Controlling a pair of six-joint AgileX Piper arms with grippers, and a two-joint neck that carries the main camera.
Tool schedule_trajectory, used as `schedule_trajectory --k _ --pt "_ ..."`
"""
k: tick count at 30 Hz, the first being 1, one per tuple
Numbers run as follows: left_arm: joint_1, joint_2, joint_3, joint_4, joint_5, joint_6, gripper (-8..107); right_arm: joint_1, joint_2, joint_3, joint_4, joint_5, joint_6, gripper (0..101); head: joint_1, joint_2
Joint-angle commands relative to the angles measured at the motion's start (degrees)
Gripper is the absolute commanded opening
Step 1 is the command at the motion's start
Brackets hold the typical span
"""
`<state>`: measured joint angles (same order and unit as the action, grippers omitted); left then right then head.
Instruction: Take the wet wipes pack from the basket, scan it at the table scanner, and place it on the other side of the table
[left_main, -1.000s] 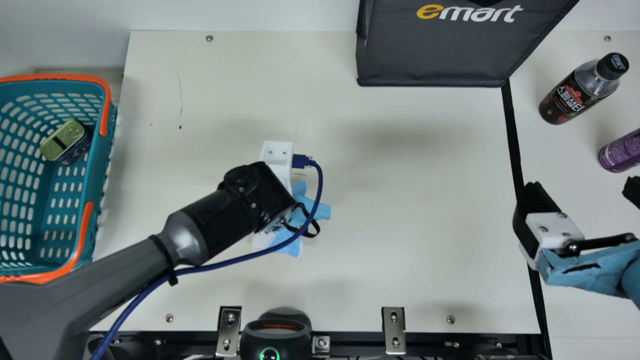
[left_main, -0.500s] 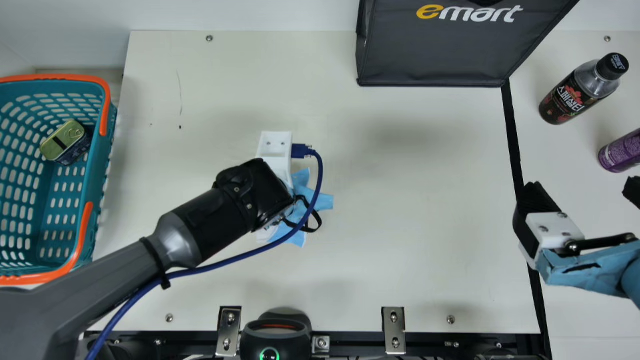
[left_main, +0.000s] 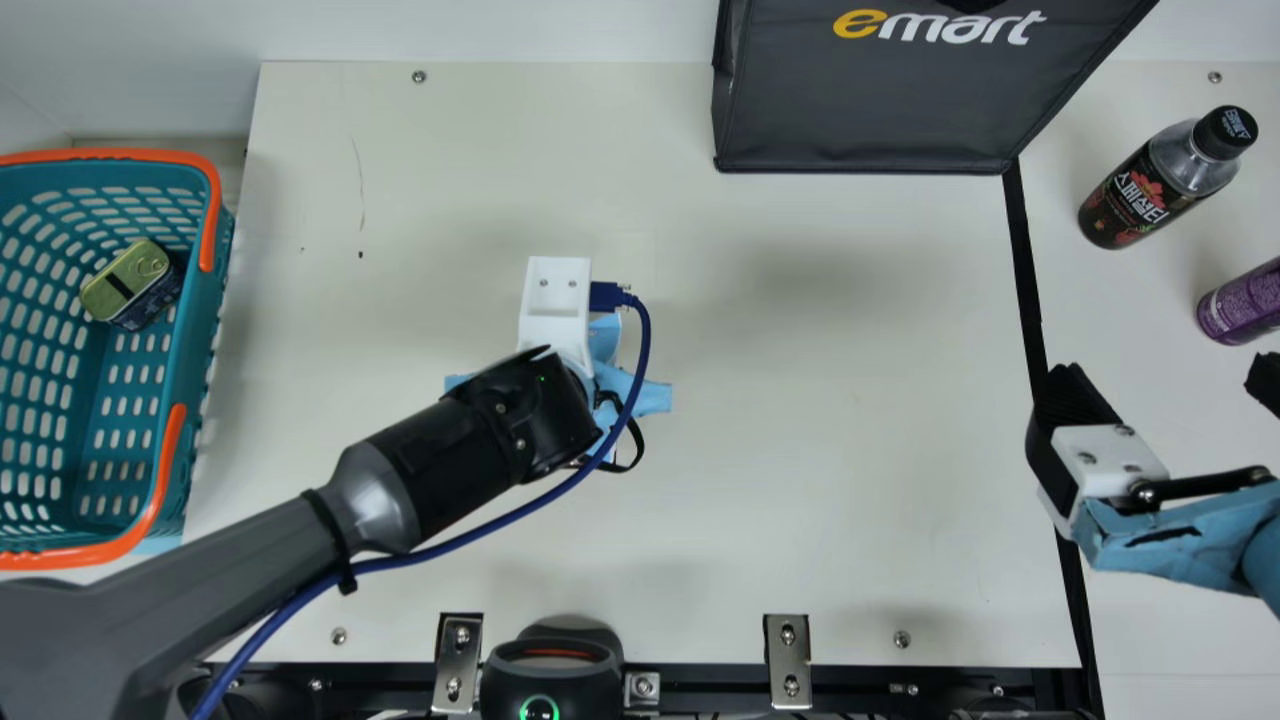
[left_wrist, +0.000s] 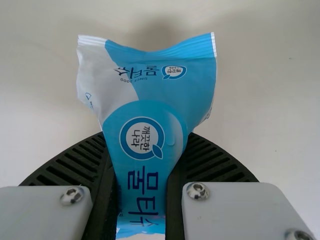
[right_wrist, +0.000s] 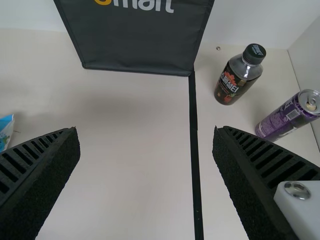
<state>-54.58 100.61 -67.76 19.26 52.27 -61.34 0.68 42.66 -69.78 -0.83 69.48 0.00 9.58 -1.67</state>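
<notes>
Left claw (left_wrist: 144, 162) pinches blue-and-white plastic wipes pack (left_wrist: 172, 97); right claw (right_wrist: 145, 131) wide. Likely scan step: present code squarely to black domed scanner (left_main: 555, 676), main view's 6 o'clock, pinching gently.

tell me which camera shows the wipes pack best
The left wrist view: the pack is close up there, its blue and white front in plain sight, clamped in the left gripper. In the main view the left arm hides most of it, with a blue corner peeking out. The right wrist view catches a small piece.
</notes>
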Motion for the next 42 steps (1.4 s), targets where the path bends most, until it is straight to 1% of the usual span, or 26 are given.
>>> schedule_trajectory --k 1,6,12,17,23,27,31,42 --pt "-0.3 -0.1 0.8 2.1 -0.6 -1.8 -8 0.0 0.0 0.0 0.0 0.0 0.0 95 -1.7 0.1" --pt "-1.5 -0.4 2.9 5.3 -2.2 -5.5 -8 0.0 0.0 0.0 0.0 0.0 0.0 95 -1.7 0.1" --pt "-2.4 -0.7 4.5 6.9 -3.0 -7.8 -8 0.0 0.0 0.0 0.0 0.0 0.0 95 -1.7 0.1" --pt "-2.6 -1.1 4.9 6.9 -3.2 -8.0 -8 0.0 0.0 0.0 0.0 0.0 0.0 95 -1.7 0.1" --pt "-2.0 -1.6 4.5 4.4 -3.1 -6.4 -8 0.0 0.0 0.0 0.0 0.0 0.0 95 -1.7 0.1" --pt "-1.2 -1.6 2.8 1.6 -2.6 -4.4 -8 0.0 0.0 0.0 0.0 0.0 0.0 95 -1.7 0.1" --pt "-0.4 -1.0 0.1 -1.3 -1.8 -2.5 -8 0.0 0.0 0.0 0.0 0.0 0.0 95 -1.7 0.1" --pt "0.1 3.2 -9.9 -7.9 1.1 -1.1 -8 0.0 0.0 0.0 0.0 0.0 0.0 95 -1.7 0.1"
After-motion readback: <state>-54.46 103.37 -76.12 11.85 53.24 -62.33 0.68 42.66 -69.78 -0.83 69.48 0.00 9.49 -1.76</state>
